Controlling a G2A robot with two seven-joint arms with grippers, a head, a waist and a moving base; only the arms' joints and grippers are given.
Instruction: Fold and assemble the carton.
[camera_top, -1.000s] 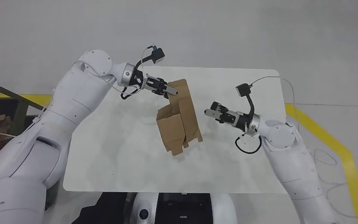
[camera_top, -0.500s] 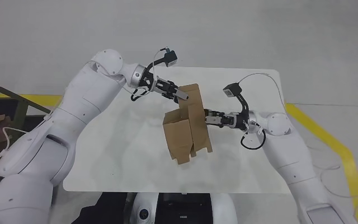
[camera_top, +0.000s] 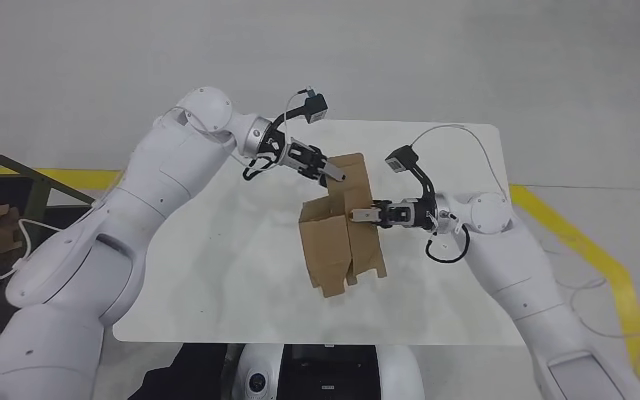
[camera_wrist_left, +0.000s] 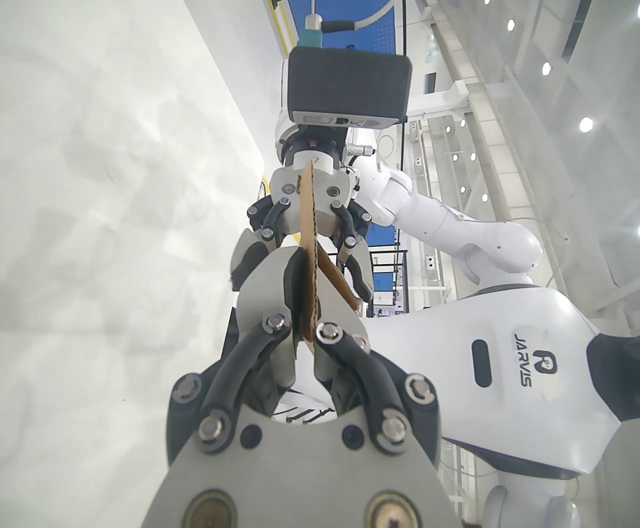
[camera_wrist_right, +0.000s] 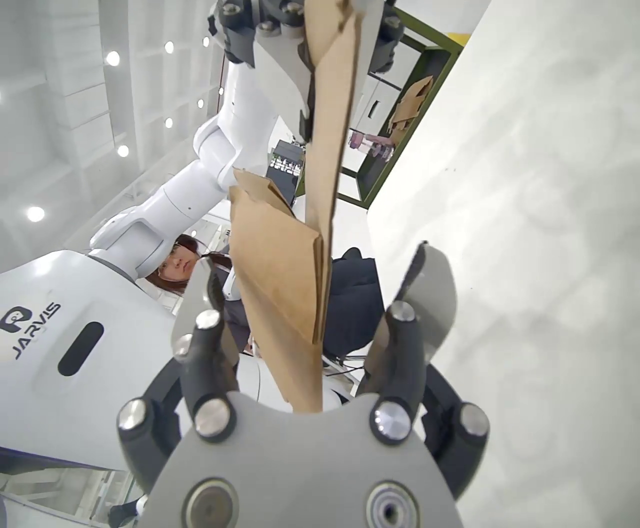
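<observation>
A partly folded brown carton (camera_top: 338, 232) is being held over the middle of the white desk (camera_top: 200, 270). The left gripper (camera_top: 336, 176), its arm stretched across from the far left, is pinching the carton's far edge between its jaws. The right gripper (camera_top: 360, 214) is straddling the opposite edge, jaws spread.

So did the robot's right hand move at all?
Yes. The right gripper moved away from the right edge of the table, toward the middle, up to the carton.
</observation>
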